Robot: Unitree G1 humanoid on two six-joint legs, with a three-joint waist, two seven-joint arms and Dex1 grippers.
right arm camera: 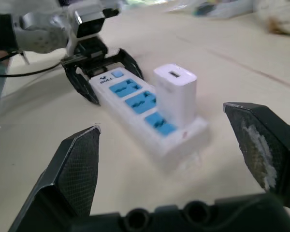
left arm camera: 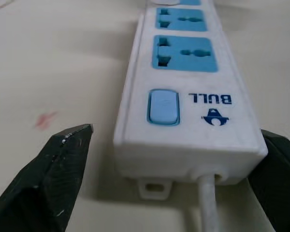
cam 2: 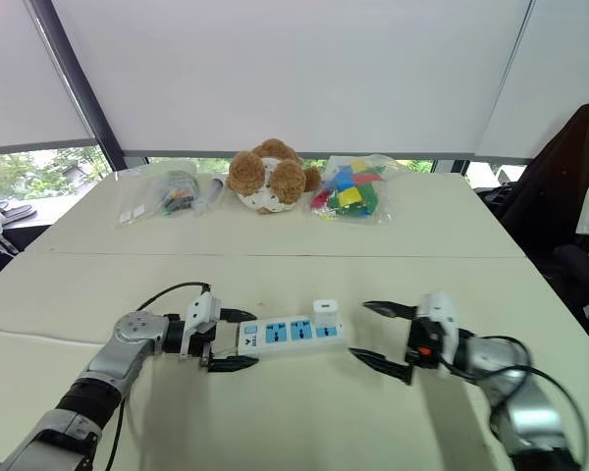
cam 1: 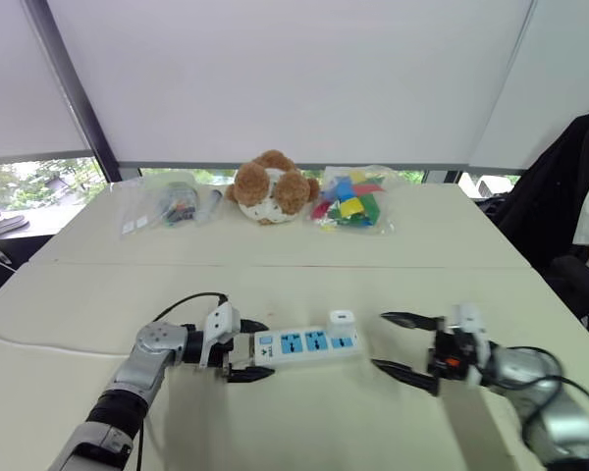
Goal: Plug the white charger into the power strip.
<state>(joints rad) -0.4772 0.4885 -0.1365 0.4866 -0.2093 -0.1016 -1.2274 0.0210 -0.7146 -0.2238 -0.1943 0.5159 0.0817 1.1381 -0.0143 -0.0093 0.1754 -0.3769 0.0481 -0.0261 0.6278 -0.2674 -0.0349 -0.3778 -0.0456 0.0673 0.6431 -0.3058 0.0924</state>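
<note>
Charger seated upright in the strip, both end effectors open.

The charger (cam 1: pixel 342 321) stands in the strip (cam 1: pixel 304 345) at its right end, low centre of the frame on the counter (cam 1: pixel 275 285). The left end effector (cam 1: pixel 249 350) straddles the strip's switch end, fingers spread on either side with a gap showing. The right end effector (cam 1: pixel 404 345) hangs open near the charger end, touching nothing. A plush toy (cam 1: pixel 272 186) and bags sit at the far edge.
</note>
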